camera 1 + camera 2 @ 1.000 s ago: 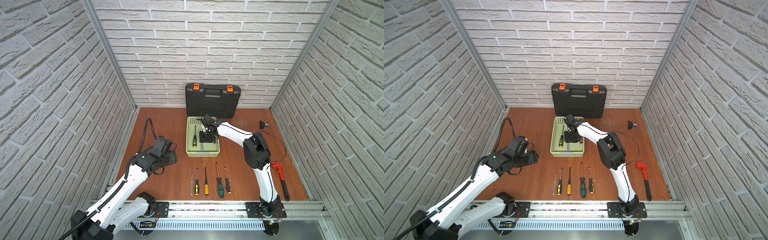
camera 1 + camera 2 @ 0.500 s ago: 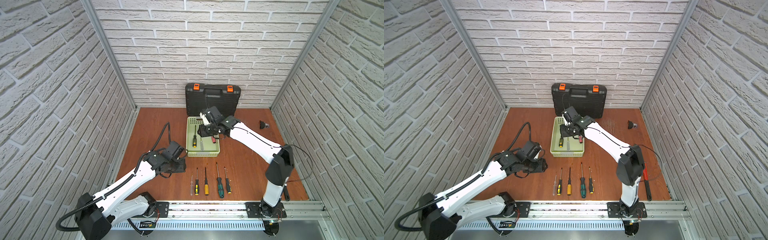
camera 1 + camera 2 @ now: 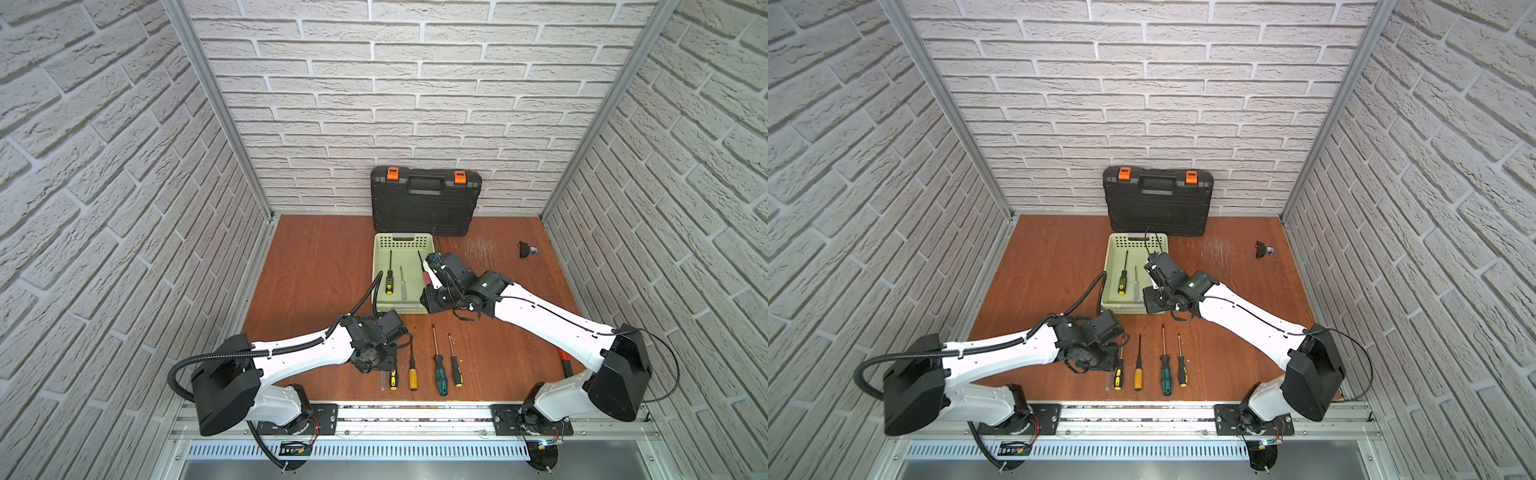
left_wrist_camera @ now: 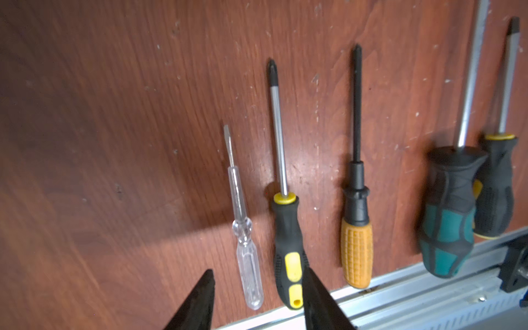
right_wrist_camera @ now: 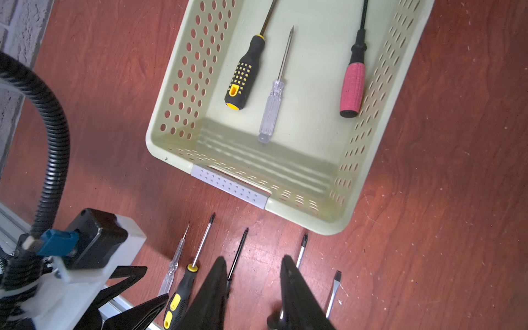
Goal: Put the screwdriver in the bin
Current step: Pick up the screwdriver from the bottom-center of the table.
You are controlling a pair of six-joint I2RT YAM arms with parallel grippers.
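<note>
**Bin** (image 3: 384,240): a pale green plastic basket, rectangular, with perforated sides and a slot handle at the end. It is stood mid-table, just in front of the black toolcase (image 3: 426,208). Three screwdrivers are laid inside:
- a dotted black-and-yellow one (image 5: 243,77)
- a clear-handled one (image 5: 271,111)
- a pink-handled one (image 5: 353,85), set against a side wall

**Screwdrivers on the table:** five are laid parallel between the bin and the front rail, tips toward the bin:
- slim clear one (image 4: 245,257)
- yellow-grip one (image 4: 288,251)
- orange-handled one (image 4: 357,251)
- green-and-black one (image 4: 445,228)
- small black one (image 4: 494,200)

**Left gripper** (image 4: 258,274): it is held low over the handle ends of the slim clear one and the yellow-grip one. The fingers are spread and nothing is pinched.

**Right gripper** (image 5: 253,258): it is held over the bin's near end. The fingers are parted and empty.

**Obscured:**
- In both top views the shafts of the two leftmost table screwdrivers are covered by the left gripper.
- The pink-handled one is largely covered by the right wrist.
- In the left wrist view the green-and-black one's shaft is cut off by the frame edge.
- A red-handled tool (image 3: 564,360) is mostly hidden behind the right arm.
- A small black item (image 3: 525,249) near the wall is too small to be identified.
</note>
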